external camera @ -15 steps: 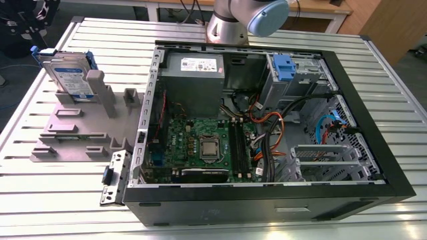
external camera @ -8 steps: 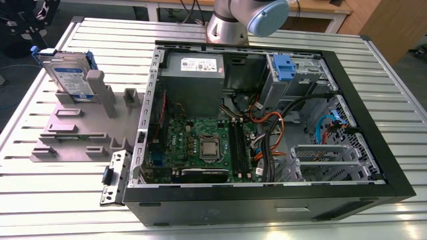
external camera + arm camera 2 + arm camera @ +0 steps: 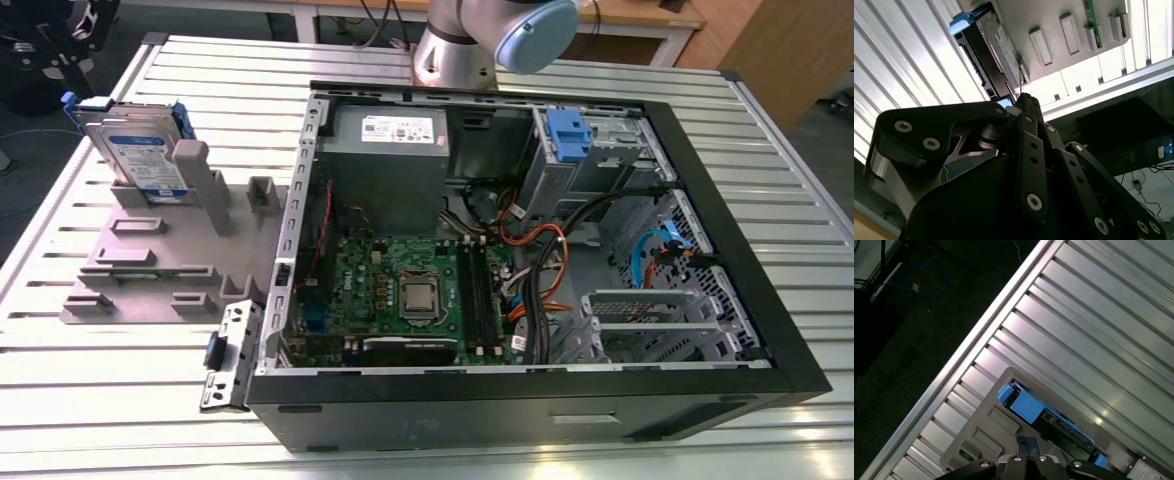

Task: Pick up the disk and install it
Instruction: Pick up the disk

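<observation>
In the grey slotted holder [image 3: 160, 270], at the exterior view's left: the disk [image 3: 140, 150], standing on edge in the rear slot, blue handle end up, beside a tall grey post. Lower down, in another slot, what may be a small green board [image 3: 134, 270]. Just beside the holder, an open computer case [image 3: 534, 405] lying on its side, with a motherboard [image 3: 400, 290], a power supply [image 3: 387, 130], bundled cables and a blue plastic piece [image 3: 567, 135] in the drive bay. Disk not yet in the case. Gripper [image 3: 1026, 442] above the holder in both wrist views, pointed down toward the disk and apart from it, jaws closed together, gripping nothing. Arm [image 3: 494, 40], silver with a blue cap, rising behind the case. Underneath it all, a slatted metal table [image 3: 80, 400]. Past the table's edge, dark floor [image 3: 914, 340] with loose cables. Wooden furniture [image 3: 774, 50] at the exterior view's right.
</observation>
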Tool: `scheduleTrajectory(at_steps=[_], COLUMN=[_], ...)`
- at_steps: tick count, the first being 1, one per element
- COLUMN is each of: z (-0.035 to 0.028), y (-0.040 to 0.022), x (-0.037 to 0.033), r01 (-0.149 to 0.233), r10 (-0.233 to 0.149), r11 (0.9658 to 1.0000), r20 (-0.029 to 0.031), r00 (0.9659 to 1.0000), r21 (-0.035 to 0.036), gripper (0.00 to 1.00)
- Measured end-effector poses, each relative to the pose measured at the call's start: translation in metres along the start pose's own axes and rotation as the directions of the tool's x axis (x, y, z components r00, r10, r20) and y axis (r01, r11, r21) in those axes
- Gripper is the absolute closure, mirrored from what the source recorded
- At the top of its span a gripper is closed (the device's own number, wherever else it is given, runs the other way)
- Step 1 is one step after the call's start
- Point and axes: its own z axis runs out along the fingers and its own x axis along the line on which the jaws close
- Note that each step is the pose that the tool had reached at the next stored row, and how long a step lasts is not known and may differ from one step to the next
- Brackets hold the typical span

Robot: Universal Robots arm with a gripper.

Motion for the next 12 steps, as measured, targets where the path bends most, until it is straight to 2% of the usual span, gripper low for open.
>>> scheduleTrajectory(at_steps=[12], z=[0.0], y=[0.0], x=[0.0], r01=[0.02], r10=[-0.02], r11=[0.9998], r20=[-0.0008], r00=[0.9998], r21=[0.0002], gripper=[0.89])
